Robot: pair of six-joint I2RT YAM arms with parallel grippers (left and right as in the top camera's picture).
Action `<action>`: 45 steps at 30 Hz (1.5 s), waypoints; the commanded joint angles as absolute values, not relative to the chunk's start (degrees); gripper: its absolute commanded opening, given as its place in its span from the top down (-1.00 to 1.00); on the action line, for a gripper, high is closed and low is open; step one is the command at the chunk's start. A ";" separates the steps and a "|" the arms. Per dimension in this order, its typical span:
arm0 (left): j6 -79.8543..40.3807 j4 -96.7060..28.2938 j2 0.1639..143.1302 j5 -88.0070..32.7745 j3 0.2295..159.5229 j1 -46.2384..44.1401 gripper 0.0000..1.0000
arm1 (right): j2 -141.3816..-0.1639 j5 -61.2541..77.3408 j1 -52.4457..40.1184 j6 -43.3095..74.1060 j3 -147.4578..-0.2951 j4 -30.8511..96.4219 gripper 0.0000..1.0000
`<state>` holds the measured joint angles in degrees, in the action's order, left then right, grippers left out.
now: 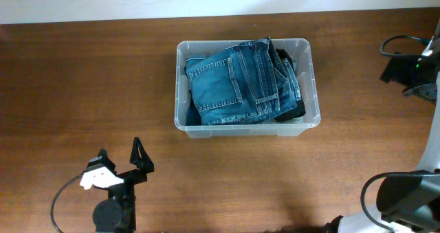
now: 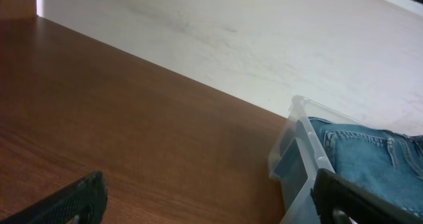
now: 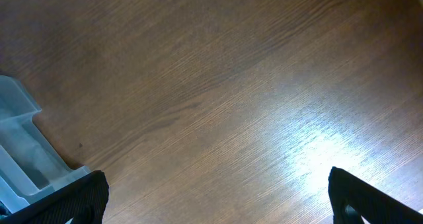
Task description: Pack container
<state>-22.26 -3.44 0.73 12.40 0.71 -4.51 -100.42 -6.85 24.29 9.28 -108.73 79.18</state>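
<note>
The clear plastic container (image 1: 240,130) stands at the middle of the brown table, toward the back. Folded blue jeans (image 1: 237,85) fill it, and a dark garment (image 1: 294,111) shows under them at the right. My left gripper (image 1: 121,154) is near the front left of the table, well short of the container, open with nothing between its fingers. In the left wrist view the gripper (image 2: 211,207) spans bare wood, with the container (image 2: 301,151) and jeans (image 2: 370,151) at the right. My right gripper (image 3: 218,201) is open over bare wood, a container corner (image 3: 20,138) at its left.
A white wall (image 2: 264,32) runs behind the table's far edge. My right gripper and its cable hang over the back right. The right arm's body (image 1: 405,198) fills the front right corner, and the left arm's cable (image 1: 65,195) loops at the front left.
</note>
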 commanded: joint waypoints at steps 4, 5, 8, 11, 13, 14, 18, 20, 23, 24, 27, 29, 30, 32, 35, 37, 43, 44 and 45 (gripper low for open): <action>-21.37 -3.57 0.34 12.40 0.51 -4.23 -0.99 | -88.97 -7.57 24.40 9.96 -108.66 79.11 -0.97; -21.37 -3.57 0.34 12.40 0.51 -4.23 -0.99 | -87.24 -7.57 24.40 9.96 -108.66 79.11 -0.97; -21.37 -3.57 0.34 12.40 0.51 -4.23 -0.99 | -80.97 -7.57 24.08 9.96 -108.66 79.11 -0.97; -21.37 -3.57 0.34 12.40 0.51 -4.23 -0.99 | -72.58 -7.60 22.26 9.96 -108.66 79.11 -0.97; -21.37 -3.57 0.34 12.40 0.51 -4.23 -0.99 | -67.90 -7.60 20.60 9.96 -108.66 79.13 -0.97; -21.37 -3.57 0.34 12.40 0.51 -4.23 -0.99 | -66.39 -7.57 19.97 9.96 -108.66 79.11 -0.97; -21.37 -3.57 0.34 12.40 0.51 -4.23 -0.99 | -57.36 -7.57 15.22 9.96 -108.66 79.15 -0.97; -21.37 -3.57 0.34 12.40 0.51 -4.23 -0.99 | -54.33 -7.57 13.39 9.96 -108.66 79.13 -0.97; -21.37 -3.57 0.34 12.40 0.51 -4.23 -0.99 | -50.06 -7.60 10.04 9.96 -108.66 79.15 -0.97; -21.37 -3.57 0.34 12.40 0.51 -4.23 -0.99 | -48.03 -7.57 8.27 9.96 -108.66 79.15 -0.97; -21.37 -3.57 0.34 12.40 0.51 -4.23 -0.99 | -43.90 -7.60 5.52 9.96 -108.66 79.15 -0.97; -21.37 -3.57 0.34 12.40 0.51 -4.23 -0.99 | -41.19 -7.60 3.99 9.96 -108.66 79.18 -0.97; -21.37 -3.57 0.34 12.40 0.51 -4.23 -0.99 | -40.21 -7.57 3.51 9.96 -108.66 79.26 -0.97; -21.37 -3.57 0.34 12.40 0.51 -4.23 -0.99 | -37.76 -7.55 2.42 9.96 -108.66 79.37 -0.97; -21.37 -3.57 0.34 12.40 0.51 -4.23 -0.99 | -35.53 -7.60 1.74 9.96 -108.66 79.96 -0.97; -21.37 -3.57 0.34 12.40 0.51 -4.23 -0.99 | -33.98 -7.60 1.41 9.96 -108.66 81.14 -0.97; -21.37 -3.57 0.34 12.40 0.51 -4.23 -0.99 | -29.63 -7.60 1.39 9.96 -108.66 83.02 -0.97; -21.37 -3.57 0.34 12.40 0.51 -4.23 -0.99 | -28.73 -7.57 1.39 9.96 -108.66 83.59 -0.97; -21.37 -3.57 0.34 12.40 0.51 -4.23 -0.99 | -28.08 -7.60 1.39 9.96 -108.66 84.20 -0.97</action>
<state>-22.26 -3.46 0.73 12.40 0.71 -4.51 -31.03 -6.87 2.02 9.28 -108.57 83.09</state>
